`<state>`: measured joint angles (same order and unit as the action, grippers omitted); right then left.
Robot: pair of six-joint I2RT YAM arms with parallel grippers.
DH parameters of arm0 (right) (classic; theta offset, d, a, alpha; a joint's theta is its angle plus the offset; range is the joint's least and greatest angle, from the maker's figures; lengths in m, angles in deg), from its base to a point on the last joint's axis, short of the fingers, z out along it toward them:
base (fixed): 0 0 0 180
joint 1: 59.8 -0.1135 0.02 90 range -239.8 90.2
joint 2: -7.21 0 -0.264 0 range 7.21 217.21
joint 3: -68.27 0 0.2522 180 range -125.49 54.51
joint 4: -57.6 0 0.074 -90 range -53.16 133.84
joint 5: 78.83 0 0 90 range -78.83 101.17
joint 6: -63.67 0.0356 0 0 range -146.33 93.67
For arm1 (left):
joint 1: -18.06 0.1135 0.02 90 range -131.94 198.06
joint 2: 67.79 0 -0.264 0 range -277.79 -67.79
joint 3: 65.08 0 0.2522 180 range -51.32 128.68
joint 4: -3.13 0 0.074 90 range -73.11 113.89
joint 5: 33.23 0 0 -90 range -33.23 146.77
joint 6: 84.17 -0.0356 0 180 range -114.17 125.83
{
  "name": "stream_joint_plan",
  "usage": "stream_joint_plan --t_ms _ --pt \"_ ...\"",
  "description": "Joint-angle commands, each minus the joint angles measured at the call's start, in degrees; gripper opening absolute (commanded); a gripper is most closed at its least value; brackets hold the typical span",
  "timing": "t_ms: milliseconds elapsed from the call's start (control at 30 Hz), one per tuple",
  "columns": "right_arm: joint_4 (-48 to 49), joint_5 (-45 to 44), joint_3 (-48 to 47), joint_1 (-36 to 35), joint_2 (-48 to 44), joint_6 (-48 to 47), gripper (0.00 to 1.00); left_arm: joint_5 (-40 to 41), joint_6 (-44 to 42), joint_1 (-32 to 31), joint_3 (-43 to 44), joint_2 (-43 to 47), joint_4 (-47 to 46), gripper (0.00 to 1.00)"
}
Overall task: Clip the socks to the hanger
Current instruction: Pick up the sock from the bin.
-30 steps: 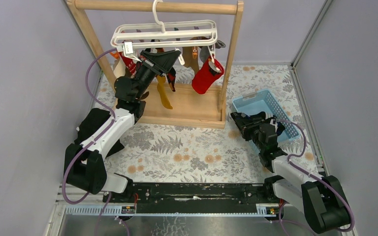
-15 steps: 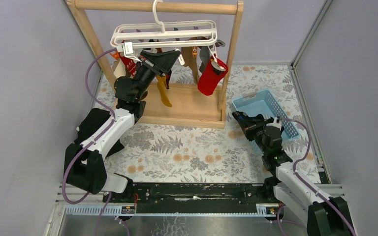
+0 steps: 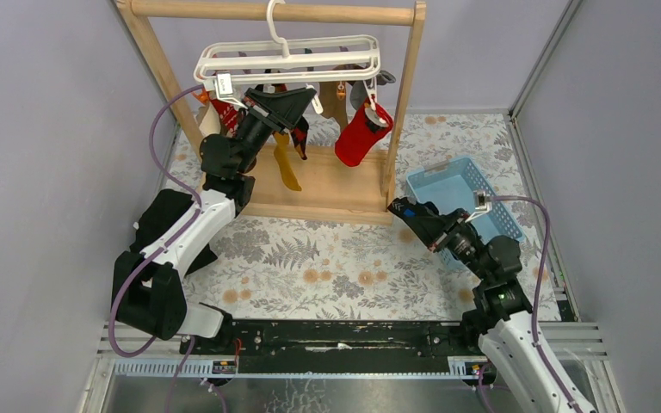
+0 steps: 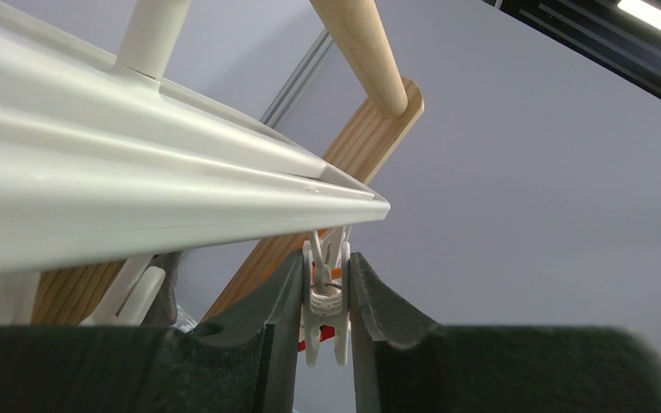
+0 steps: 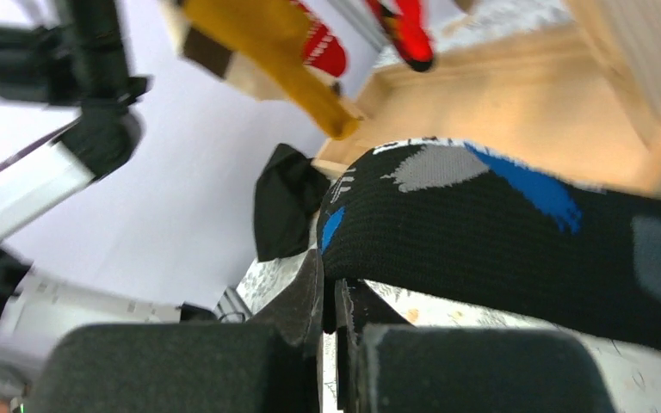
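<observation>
The white hanger [image 3: 286, 60] hangs by its hook from the wooden rack's rail [image 3: 275, 11]. Clipped under it are a red sock [image 3: 357, 133], a mustard yellow sock [image 3: 286, 168], a brown one [image 3: 336, 99] and a red-white striped one [image 3: 221, 110]. My left gripper [image 3: 297, 101] reaches up beneath the frame and is shut on a dangling white clip [image 4: 325, 305], squeezing its handles under the hanger bar [image 4: 138, 189]. My right gripper [image 3: 403, 208] is shut on the edge of a long black sock with blue and grey patches [image 5: 499, 224], held above the floral cloth just left of the basket.
A light blue basket [image 3: 460, 185] lies at the right, behind my right arm. The rack's wooden base board [image 3: 336, 185] and right upright [image 3: 404, 95] stand close to my right gripper. Grey walls close in both sides.
My right gripper shut on the black sock and swung up and left, away from the basket. The red sock swayed right, then back. The left arm stayed still.
</observation>
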<state>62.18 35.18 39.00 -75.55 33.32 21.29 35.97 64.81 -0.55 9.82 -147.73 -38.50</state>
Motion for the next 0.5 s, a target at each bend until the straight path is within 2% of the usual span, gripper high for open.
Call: stream_joint_plan --t_ms 0,167,267,467 --pt "10.2 13.4 -3.9 -0.3 -1.8 -5.6 0.0 -3.3 1.3 -0.6 -0.2 0.4 -3.0 0.0" --pt "32.7 25.1 -5.8 -0.3 4.6 5.1 0.0 -3.5 2.2 -0.6 -0.2 0.2 -3.5 0.0" --pt "46.1 28.0 -7.6 -0.4 8.6 12.5 0.0 -3.3 2.9 -0.6 -0.3 0.3 -3.5 0.0" --pt "48.5 27.4 -14.1 -0.5 13.5 11.1 0.0 -3.8 7.6 -0.7 0.3 -0.7 -5.7 0.0"
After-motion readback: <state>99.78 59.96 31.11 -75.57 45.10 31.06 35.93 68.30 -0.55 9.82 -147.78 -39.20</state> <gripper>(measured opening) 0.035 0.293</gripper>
